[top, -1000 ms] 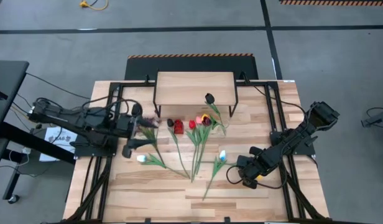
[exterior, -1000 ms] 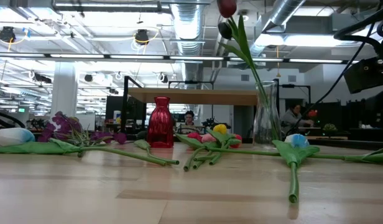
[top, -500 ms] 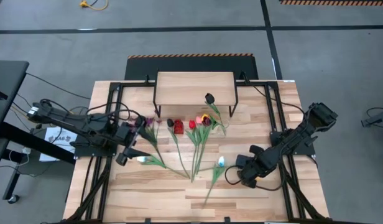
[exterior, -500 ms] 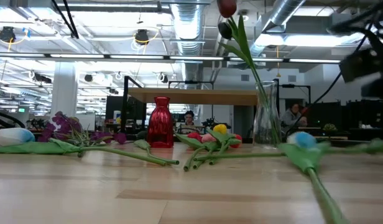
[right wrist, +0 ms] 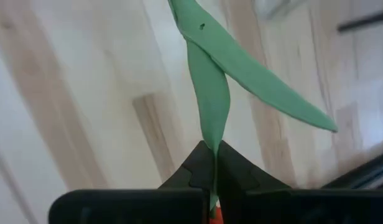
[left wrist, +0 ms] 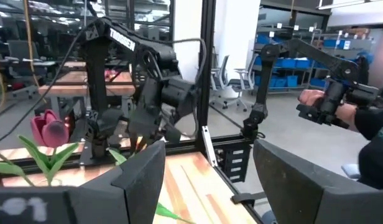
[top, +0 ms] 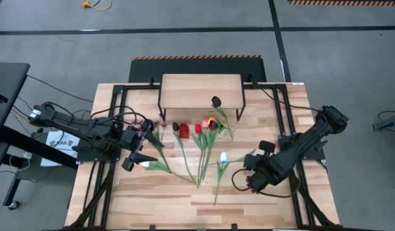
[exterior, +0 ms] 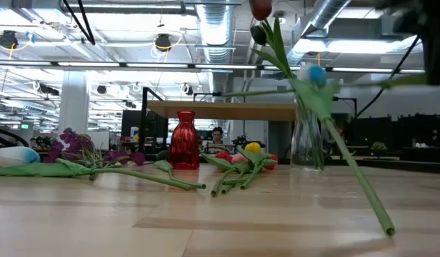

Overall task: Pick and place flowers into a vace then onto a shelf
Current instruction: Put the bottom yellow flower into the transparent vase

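The white long-stemmed artificial tulip (top: 223, 158) has risen off the bench's right half — right gripper (right wrist: 214, 167) clamped on an orange flower whose stem lies under it; left gripper (top: 134, 158) open. A hold on that other flower alone may let it slip.

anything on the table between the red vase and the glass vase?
Yes. In the low view, tulips with red and yellow heads lie on the table between the red vase and the glass vase.
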Controlling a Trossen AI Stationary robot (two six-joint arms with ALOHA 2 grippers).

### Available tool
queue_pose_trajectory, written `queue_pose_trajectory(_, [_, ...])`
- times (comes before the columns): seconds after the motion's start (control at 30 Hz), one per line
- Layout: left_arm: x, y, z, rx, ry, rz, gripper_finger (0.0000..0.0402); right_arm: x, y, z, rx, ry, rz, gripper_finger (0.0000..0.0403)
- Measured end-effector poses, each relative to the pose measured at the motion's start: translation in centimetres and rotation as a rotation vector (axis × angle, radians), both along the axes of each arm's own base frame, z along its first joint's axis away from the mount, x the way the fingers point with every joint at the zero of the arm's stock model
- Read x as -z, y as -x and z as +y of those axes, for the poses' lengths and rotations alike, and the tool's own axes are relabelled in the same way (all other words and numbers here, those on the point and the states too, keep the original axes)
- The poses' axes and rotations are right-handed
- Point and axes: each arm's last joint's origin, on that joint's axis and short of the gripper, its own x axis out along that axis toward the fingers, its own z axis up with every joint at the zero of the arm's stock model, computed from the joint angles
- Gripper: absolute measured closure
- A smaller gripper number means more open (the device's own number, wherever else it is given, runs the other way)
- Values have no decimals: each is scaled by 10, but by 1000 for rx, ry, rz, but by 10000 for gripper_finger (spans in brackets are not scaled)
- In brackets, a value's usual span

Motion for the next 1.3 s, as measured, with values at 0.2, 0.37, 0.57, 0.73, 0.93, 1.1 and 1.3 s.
queue_pose_trajectory(0.2, [0, 1, -1, 50, -1, 0, 168, -18, 2, 1, -18, 54, -11, 402])
queue_pose_trajectory(0.37, [0, 1, -1, 50, -1, 1, 168, -25, 3, -2, -11, 99, -21, 403])
queue_pose_trajectory(0.57, [0, 1, -1, 50, -1, 1, 168, -33, -5, 3, -71, 110, -79, 403])
queue_pose_trajectory(0.73, [0, 1, -1, 49, -1, 1, 168, -36, -23, 10, -167, 18, -167, 403])
queue_pose_trajectory(0.93, [0, 1, -1, 49, 0, 1, 168, -18, -37, -2, -82, -40, 22, 403])
queue_pose_trajectory(1.1, [0, 1, -1, 49, 6, 2, 168, 9, -40, -12, 17, 98, 297, 403])
queue_pose_trajectory(1.3, [0, 0, -1, 49, 8, 4, 168, 16, -43, -8, 9, 157, 295, 403])
